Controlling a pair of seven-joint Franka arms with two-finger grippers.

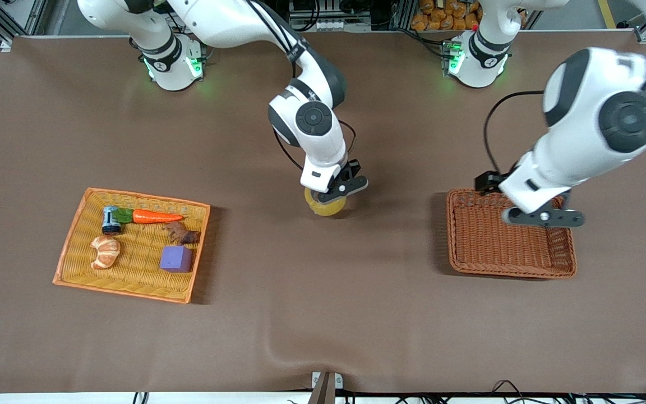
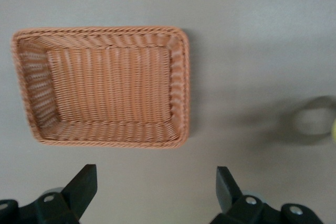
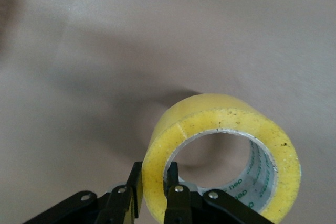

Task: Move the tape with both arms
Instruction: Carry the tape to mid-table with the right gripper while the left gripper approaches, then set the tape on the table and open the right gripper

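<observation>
Tape (image 1: pixel 326 206), a yellowish roll, hangs from the right pincer (image 1: pixel 338 191) over the middle of the brown bench (image 1: pixel 323 314). The pincer's fingers (image 3: pixel 178 203) are pressed together on the roll's wall, one inside the core and one outside. The roll's shadow lies on the cloth right beside it; the roll does not touch the bench.

Bare bench lies wide on every side of the roll. Toward the right arm's end sits a yellow tray (image 1: pixel 79 224) with an orange rim, holding a carrot (image 1: pixel 155 216), a croissant (image 1: pixel 105 251), a purple cube (image 1: pixel 176 258), a small can (image 1: pixel 111 220) and a dark brown piece (image 1: pixel 181 233). Toward the left arm's end sits a brown wicker basket (image 1: pixel 469 264), well apart from the roll.

The left pincer (image 1: pixel 544 217) hovers over that basket's edge nearest the robots' bases, fingers (image 2: pixel 81 184) spread wide and holding nothing. Open cloth runs between basket and roll.
</observation>
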